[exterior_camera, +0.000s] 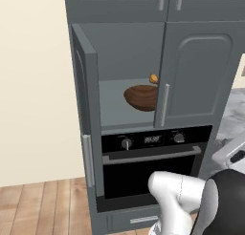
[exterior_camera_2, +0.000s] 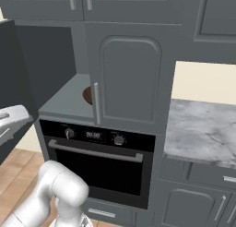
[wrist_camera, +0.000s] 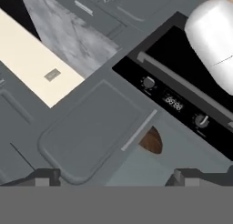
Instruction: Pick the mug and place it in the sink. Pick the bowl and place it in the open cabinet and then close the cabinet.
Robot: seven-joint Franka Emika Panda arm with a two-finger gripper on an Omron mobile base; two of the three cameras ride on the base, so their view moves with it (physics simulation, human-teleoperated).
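The bowl (exterior_camera: 141,97) was seen on the cabinet (exterior_camera: 201,71) shelf, above the oven (exterior_camera: 153,157). The gripper (wrist_camera: 113,178) was held spread and empty, out from the cabinet. The left door (exterior_camera: 85,110), 1 of 2, stood open, left of the bowl.

The bowl (exterior_camera_2: 87,95) sits on the cabinet (exterior_camera_2: 131,78) shelf, half hidden behind 1 shut door, above the oven (exterior_camera_2: 99,161).
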